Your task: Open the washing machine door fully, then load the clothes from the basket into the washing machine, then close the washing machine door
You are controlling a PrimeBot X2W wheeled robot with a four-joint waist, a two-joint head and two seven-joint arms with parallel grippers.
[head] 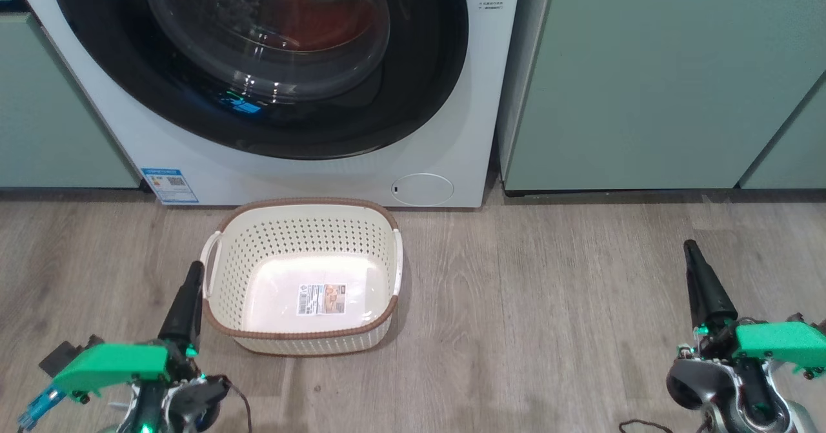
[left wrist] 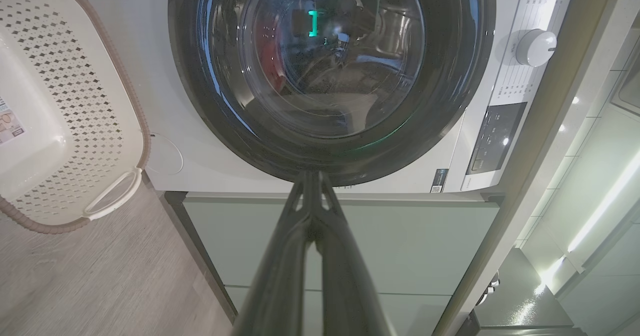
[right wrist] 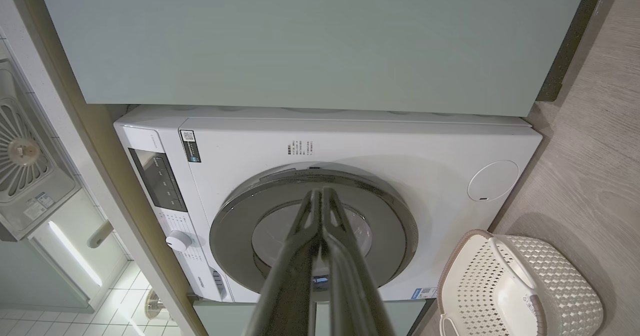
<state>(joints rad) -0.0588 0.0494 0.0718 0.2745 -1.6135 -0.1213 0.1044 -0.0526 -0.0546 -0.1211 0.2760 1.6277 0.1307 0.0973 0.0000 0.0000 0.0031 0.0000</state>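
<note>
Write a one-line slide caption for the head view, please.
Empty basket before the washer, red clothes behind its shut door; left claw and right claw shut, low at either side.

The washing machine (head: 258, 178) has a smooth white front with a soft sheen. The washing machine door (head: 423, 91) is a glossy black ring around a bowl of clear glass. In front of the washing machine, the basket (head: 310, 239) is matt cream plastic, perforated, with a brown woven-look rim (a paper sticker (head: 321, 299) lies on its smooth bottom). The floor (head: 548, 323) under the washing machine is matt grey wood-grain plank. The cabinets (head: 645, 78) beside it are smooth satin green.
</note>
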